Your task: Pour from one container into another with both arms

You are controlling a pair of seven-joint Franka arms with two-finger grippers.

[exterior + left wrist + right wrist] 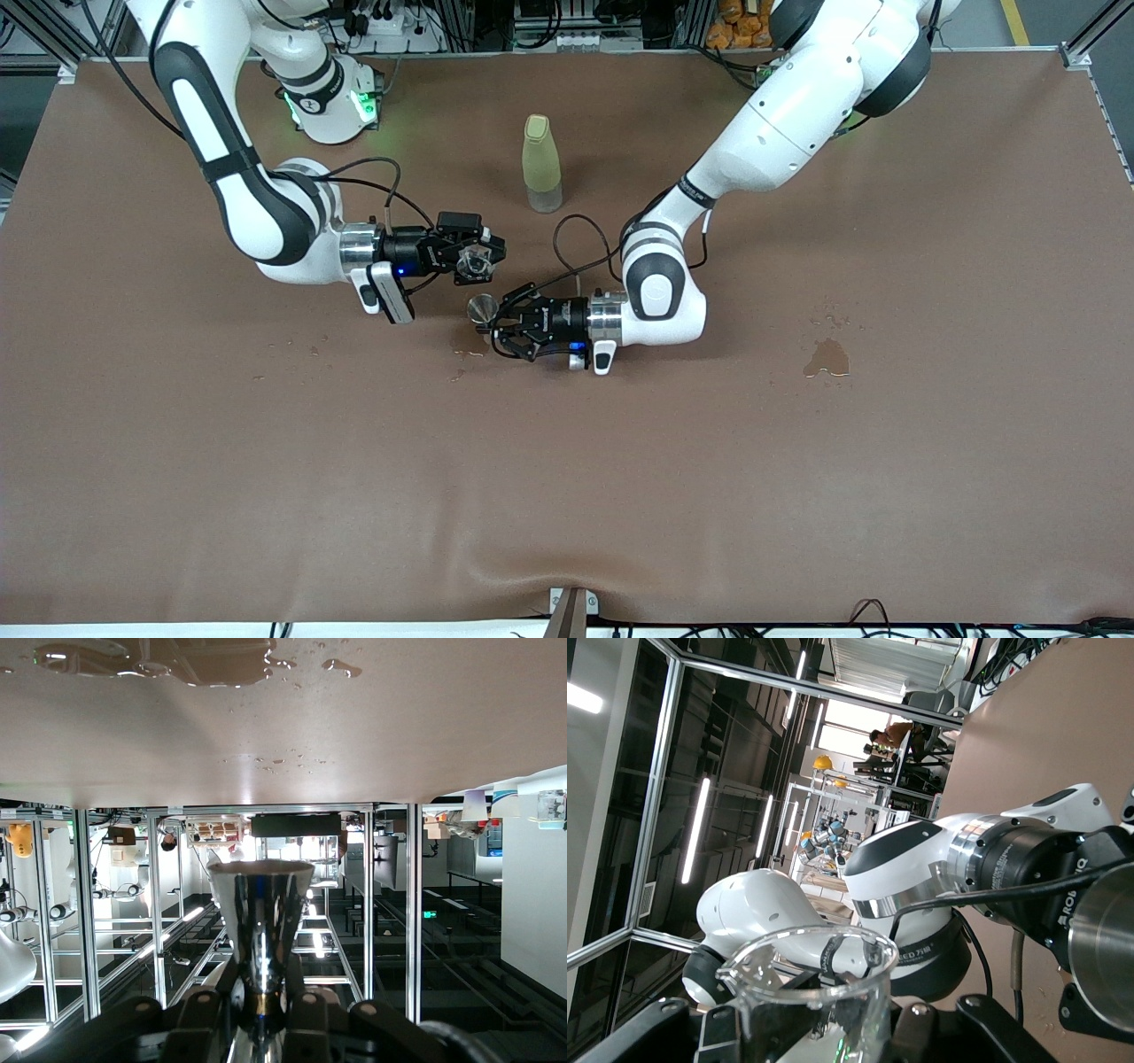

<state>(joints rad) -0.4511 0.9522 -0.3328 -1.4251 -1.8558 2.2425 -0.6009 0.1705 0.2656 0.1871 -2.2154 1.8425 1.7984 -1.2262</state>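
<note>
My right gripper (pixel 479 258) hangs above the middle of the table, shut on the tiny clear glass cup (pixel 475 260), which lies tipped on its side. In the right wrist view the glass cup (pixel 812 985) fills the space between the jaws of the right gripper (pixel 815 1036). Just beside it, my left gripper (pixel 493 322) is shut on the slim waist of the small grey metal cup (pixel 483 309), whose rim points up. The left wrist view shows the metal cup (pixel 260 904) pinched in the left gripper (pixel 260 1014). The metal cup (pixel 1109 967) also shows at the edge of the right wrist view.
A tall yellow-green bottle (pixel 541 165) stands farther from the front camera than both grippers. A wet patch (pixel 827 357) lies toward the left arm's end of the table. Small droplets (pixel 462 355) dot the brown table cover (pixel 567 496) by the left gripper.
</note>
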